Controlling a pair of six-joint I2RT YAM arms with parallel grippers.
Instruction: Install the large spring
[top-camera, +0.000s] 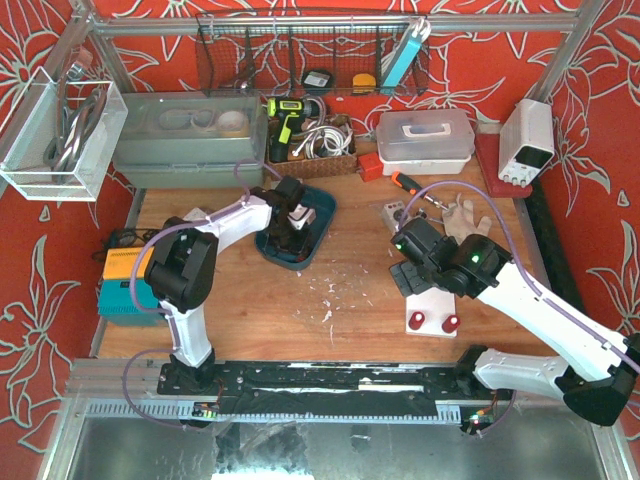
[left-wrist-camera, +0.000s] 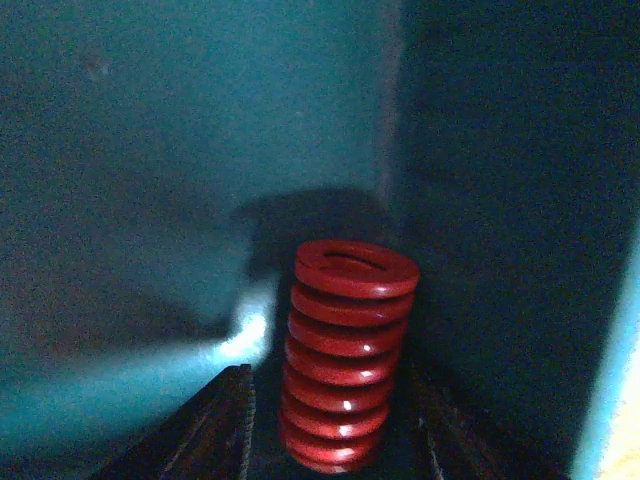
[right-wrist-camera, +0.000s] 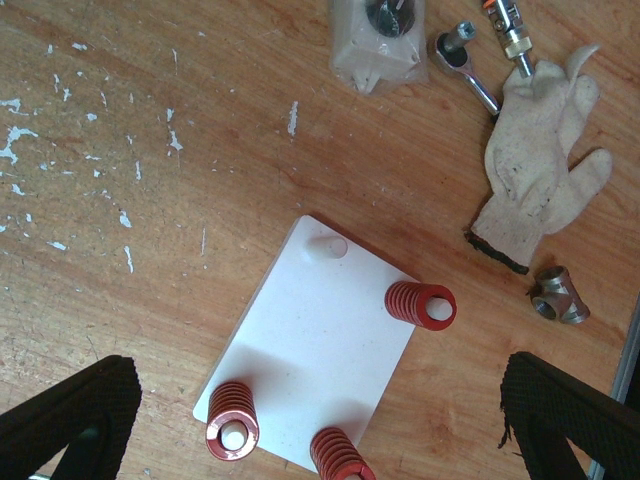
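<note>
Red spring (left-wrist-camera: 350, 350) stood upright in a corner of the bin (left-wrist-camera: 120, 150), straddled by the open left hand (left-wrist-camera: 328, 400), not yet gripped. Closing off-centre could tip it against the wall. Meanwhile the right hand (right-wrist-camera: 330, 410) hung open over the plate (right-wrist-camera: 310, 320).

four springs (right-wrist-camera: 421, 304), one plate (right-wrist-camera: 310, 340), one glove (right-wrist-camera: 540, 190)

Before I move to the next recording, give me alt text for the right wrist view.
A white plate lies on the wooden table with red springs at three corners and none at the fourth. The right gripper hangs open above it, fingers framing the bottom edge; a white glove and ratchet lie beyond.
</note>
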